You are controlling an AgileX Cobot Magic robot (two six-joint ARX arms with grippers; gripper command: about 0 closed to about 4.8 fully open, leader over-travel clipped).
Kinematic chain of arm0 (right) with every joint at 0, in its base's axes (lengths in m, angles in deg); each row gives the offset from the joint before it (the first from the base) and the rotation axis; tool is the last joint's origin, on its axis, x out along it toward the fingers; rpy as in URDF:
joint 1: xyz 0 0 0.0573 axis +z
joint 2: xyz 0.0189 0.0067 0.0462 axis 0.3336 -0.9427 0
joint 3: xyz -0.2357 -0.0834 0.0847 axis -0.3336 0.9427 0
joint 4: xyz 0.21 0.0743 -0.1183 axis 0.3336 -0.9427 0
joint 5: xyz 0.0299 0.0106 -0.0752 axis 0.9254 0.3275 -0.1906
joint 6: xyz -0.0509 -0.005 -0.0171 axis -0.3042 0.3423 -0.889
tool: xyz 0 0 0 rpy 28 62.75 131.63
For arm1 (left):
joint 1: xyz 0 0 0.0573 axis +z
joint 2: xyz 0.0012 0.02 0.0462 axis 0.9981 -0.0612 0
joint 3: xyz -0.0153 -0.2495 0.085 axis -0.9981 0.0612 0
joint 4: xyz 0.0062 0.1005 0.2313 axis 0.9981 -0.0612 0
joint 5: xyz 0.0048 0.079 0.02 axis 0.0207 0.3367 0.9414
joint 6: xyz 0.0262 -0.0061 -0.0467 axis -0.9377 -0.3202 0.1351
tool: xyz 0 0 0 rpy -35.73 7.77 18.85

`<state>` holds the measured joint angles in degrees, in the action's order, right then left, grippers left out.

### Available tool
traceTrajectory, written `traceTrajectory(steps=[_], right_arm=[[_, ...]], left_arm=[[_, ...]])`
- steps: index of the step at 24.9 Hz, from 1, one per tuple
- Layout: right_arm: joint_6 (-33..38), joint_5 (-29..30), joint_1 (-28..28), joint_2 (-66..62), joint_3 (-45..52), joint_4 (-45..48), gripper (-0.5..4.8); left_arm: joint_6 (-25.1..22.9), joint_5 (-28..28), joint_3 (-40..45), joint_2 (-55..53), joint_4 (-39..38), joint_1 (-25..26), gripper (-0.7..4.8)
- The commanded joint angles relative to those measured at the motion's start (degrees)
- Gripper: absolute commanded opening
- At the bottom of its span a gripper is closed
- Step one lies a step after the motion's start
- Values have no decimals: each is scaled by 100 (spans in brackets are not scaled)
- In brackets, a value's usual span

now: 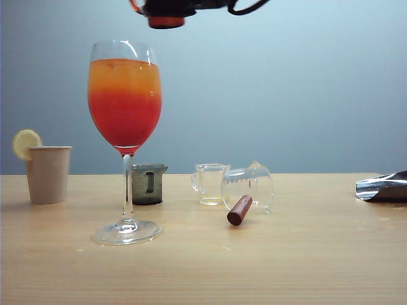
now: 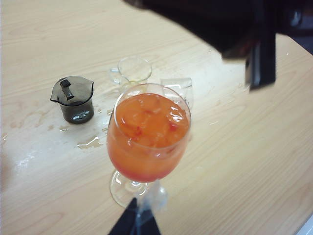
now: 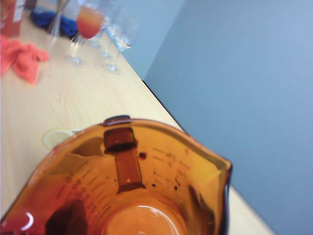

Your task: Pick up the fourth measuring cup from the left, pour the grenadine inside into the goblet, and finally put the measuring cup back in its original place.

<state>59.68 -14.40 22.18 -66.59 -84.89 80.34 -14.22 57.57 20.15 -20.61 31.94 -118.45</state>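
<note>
- Goblet [image 1: 125, 127] stands nearest the exterior camera on the bench [image 1: 305, 267], upright on its round foot. It is filled close to the rim, grenadine [image 1: 124, 121] settled red at the bottom under the orange juice, so I judge the pour is done or nearly done.
- My right claw [image 1: 166, 14] hangs above the goblet, only its underside in the exterior view. The fourth measuring cup [image 3: 132, 186] fills my right wrist view, amber and close to the lens, so I take it to be gripped, the jaws partly closed around it. Only drops and a red smear cling inside.
- Faint graduation marks run down its inner wall; I cannot read them.
- My left claw [image 2: 134, 223] shows only as a dark tip at the goblet's foot; it is closed, with nothing in it.
- Behind the goblet stands the smoky grey cup [image 1: 148, 183], then the small clear cup [image 1: 208, 183], both upright.
- The clear cup with the red-brown handle [image 1: 248, 189] lies tipped on its side.
- Puddles [image 2: 90, 142] wet the bench beside the grey cup.
- At the far left is a paper cup [image 1: 48, 173] with a lemon slice [image 1: 25, 143].
</note>
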Motion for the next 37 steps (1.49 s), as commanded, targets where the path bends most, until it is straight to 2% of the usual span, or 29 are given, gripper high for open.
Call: traceTrajectory(steps=[1,3,5,14,20,24,30,37], right_arm=[[1436,708,-365,44,-44,111,147],[1989,979,-704,39,-39,-42,147],[1985,981,-940,42,66,-35,147],[2065,407,-1661,52,876,448,147],[2203,-50,-2227,52,1609,1145,147],[2203,-601,-2457,-7,2011,1550,147],[2284,-732,-2553,-1045,2124,2540,148],[2852,-1167,-2568,-2192,2124,3401,148]], left_arm=[[13,-22,-11,15,70,-2,-5],[13,-22,-11,13,70,-2,-5],[13,-22,-11,15,70,-2,-5],[13,-22,-11,15,70,-2,-5],[13,-22,-11,15,70,-2,-5],[13,-22,-11,15,70,-2,-5],[13,-22,-11,13,70,-2,-5],[13,-17,-11,13,70,-2,-5]])
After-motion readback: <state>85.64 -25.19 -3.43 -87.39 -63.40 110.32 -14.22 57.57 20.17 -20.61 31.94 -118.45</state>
